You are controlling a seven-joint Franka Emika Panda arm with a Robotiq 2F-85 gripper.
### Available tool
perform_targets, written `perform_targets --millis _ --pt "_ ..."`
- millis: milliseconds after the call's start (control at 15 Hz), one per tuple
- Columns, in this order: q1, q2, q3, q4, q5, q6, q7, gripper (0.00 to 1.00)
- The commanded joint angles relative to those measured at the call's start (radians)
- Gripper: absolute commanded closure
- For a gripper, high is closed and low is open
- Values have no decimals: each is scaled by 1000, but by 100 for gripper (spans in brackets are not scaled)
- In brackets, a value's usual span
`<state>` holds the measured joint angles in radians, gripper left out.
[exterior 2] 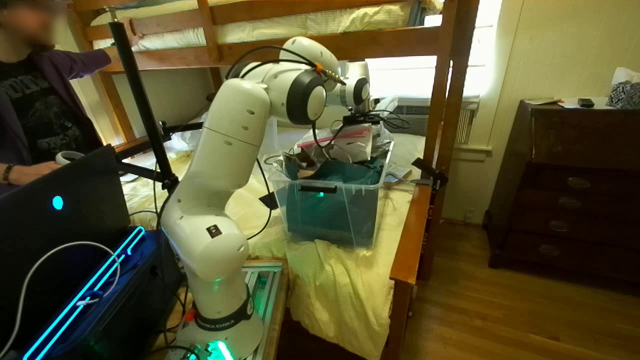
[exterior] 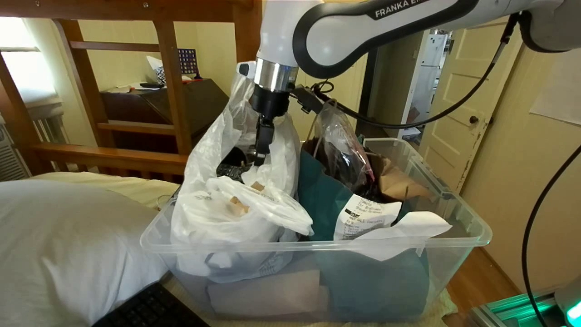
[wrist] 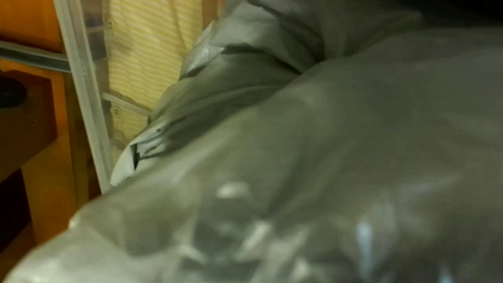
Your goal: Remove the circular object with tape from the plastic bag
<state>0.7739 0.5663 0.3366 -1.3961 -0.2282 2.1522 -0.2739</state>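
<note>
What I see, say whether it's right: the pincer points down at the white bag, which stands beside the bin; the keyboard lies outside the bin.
Not quite: the white bag stands in the bin, not beside it, as an exterior view shows. The rest holds: the pincer points down at the white bag, and the keyboard lies outside the bin.

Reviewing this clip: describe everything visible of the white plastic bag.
The white plastic bag looks thin, crinkly and translucent, with faint print. It stands open in the clear bin, beside a teal item. In an exterior view, one side rises tall behind the claw, and a loose strip droops across the front. Dark contents show in its mouth. Whether the claw touches it is unclear.
</note>
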Motion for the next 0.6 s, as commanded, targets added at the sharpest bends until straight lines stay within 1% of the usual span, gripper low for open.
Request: perform_targets --millis 0,533 --pt "21 -54 -54 -67 -74 15 87 0" --pt "45 -104 -107 -112 -181 0 221 0"
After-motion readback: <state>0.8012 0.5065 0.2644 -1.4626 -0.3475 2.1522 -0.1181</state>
